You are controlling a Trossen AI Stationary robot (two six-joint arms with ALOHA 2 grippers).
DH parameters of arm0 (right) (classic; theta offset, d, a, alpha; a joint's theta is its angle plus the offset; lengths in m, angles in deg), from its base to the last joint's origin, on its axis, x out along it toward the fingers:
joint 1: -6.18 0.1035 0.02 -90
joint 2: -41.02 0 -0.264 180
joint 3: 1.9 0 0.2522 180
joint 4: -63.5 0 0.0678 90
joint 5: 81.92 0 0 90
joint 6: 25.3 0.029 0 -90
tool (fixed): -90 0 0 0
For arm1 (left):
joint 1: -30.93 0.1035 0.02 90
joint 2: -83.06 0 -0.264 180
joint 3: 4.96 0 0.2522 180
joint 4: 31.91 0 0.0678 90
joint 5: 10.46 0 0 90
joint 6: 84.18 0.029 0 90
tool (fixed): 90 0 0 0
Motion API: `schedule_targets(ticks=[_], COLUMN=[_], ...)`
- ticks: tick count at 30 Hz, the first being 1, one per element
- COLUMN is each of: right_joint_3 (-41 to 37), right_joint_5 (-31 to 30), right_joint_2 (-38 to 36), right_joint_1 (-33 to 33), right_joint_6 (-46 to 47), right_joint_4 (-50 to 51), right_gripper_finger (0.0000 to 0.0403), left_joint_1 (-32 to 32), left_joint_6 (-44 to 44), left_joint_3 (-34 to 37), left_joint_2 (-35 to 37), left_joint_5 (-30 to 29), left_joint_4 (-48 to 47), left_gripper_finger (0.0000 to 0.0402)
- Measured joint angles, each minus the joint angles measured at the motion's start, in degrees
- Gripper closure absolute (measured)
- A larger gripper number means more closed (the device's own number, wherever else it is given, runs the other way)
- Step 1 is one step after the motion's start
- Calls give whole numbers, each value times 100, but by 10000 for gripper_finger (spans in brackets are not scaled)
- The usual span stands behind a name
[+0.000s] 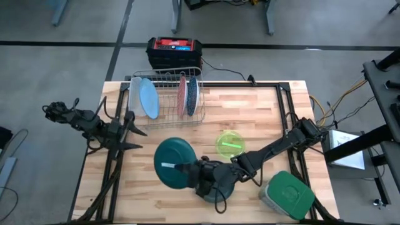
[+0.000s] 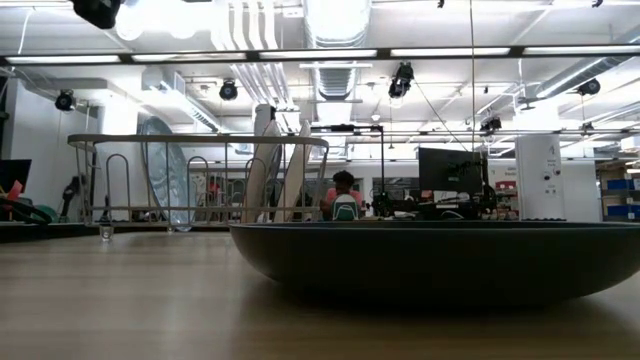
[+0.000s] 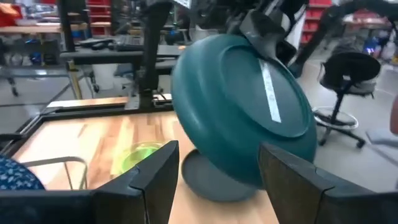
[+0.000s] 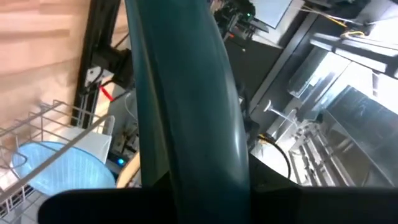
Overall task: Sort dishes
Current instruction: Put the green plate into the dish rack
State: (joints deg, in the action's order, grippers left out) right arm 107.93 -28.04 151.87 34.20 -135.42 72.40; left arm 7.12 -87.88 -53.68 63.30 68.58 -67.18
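Observation:
My right gripper point(image 1: 187, 167) reaches in from the table's right and is shut on a dark teal bowl point(image 1: 174, 164) above the near middle of the table. The bowl is tipped, its underside point(image 3: 249, 99) turned up and toward the left arm. Under it a dark grey dish point(image 3: 211, 183) rests on its base on the table and fills the low view point(image 2: 440, 255). A lime green bowl point(image 1: 230, 144) stands behind it. My left gripper point(image 1: 139, 139) hovers open at the table's left, pointing at the teal bowl, with nothing between its fingers point(image 3: 158, 171). My right gripper holds the teal bowl by its rim point(image 3: 244, 38), on the side facing the table's right, pinched with one finger on the underside and one on the inner side. The fingers come nearly level from the right. The bowl point(image 4: 186, 112) is lifted clear and tilted steeply.
A wire rack point(image 1: 165, 97) at the far left holds a light blue plate point(image 1: 149, 99), a white one, a reddish one point(image 1: 182, 95) and a blue one, all on edge. A grey container with a green lid point(image 1: 289, 194) sits at the near right corner. Bare wood lies between the arms.

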Motion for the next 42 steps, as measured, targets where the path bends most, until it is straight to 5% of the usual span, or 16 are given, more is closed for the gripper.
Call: schedule_targets(ticks=[9,17,33,42], right_joint_3=[9,9,9,-29], right_joint_5=[134,172,350,-75], right_joint_2=[-2,-2,-7,-4], right_joint_1=[11,-168,-215,-211], right_joint_6=[-1155,-2331,-2989,-2792], right_joint_4=[-352,-363,-480,-445], right_gripper_finger=[387,387,387,387], left_joint_1=[1,1,1,8], left_joint_6=[-369,-651,-538,-88], left_joint_3=[32,236,-214,-768], left_joint_2=[-37,-346,-552,-425], left_joint_5=[18,1200,485,176], left_joint_4=[-123,870,637,-3], left_gripper_finger=[166,134,132,132])
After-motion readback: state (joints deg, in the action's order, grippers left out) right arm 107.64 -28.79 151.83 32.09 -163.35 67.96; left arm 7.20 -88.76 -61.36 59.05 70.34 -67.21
